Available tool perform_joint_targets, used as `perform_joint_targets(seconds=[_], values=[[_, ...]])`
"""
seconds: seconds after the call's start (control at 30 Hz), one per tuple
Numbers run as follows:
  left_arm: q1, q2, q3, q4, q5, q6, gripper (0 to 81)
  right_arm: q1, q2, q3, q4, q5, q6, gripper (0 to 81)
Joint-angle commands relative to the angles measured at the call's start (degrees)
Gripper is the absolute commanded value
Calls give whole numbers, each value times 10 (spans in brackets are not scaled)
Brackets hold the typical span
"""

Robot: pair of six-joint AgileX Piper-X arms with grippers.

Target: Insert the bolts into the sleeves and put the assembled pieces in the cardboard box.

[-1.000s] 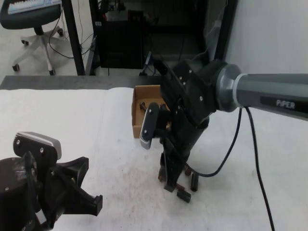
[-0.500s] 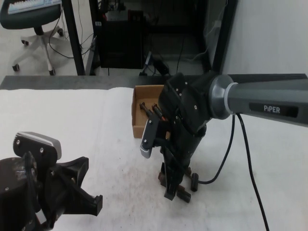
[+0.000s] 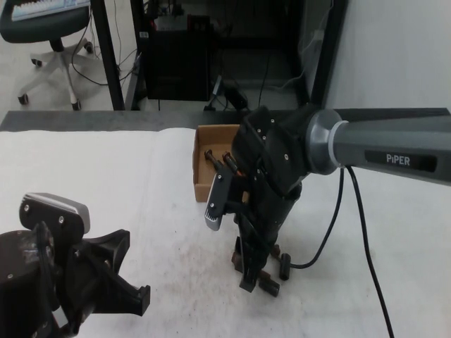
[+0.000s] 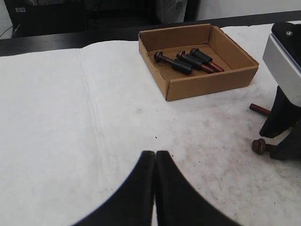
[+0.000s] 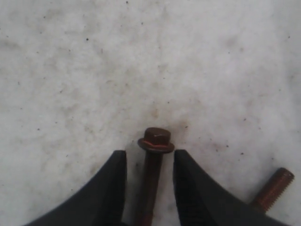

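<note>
While the left hand is pressing its smooth black fingers together, the right hand, parted, is straddling a rusty hex-headed bolt on the speckled white worktop.

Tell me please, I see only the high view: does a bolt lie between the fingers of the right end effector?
Observer: Yes. The right end effector is open, and a bolt lies between its fingers, not clamped.
Operator: How many pieces are in the cardboard box?
Observer: Three assembled pieces lie in the cardboard box.
Operator: And the left end effector?
Observer: The left end effector is shut, holding nothing.
</note>
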Motion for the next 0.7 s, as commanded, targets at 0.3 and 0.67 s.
perform_joint_targets(seconds=[0.3, 0.67], values=[[1, -5, -1, -2, 1, 4, 1, 2, 43, 0, 12, 6, 0, 320], [1, -5, -1, -2, 0, 4, 1, 2, 49, 0, -13, 35, 0, 167]])
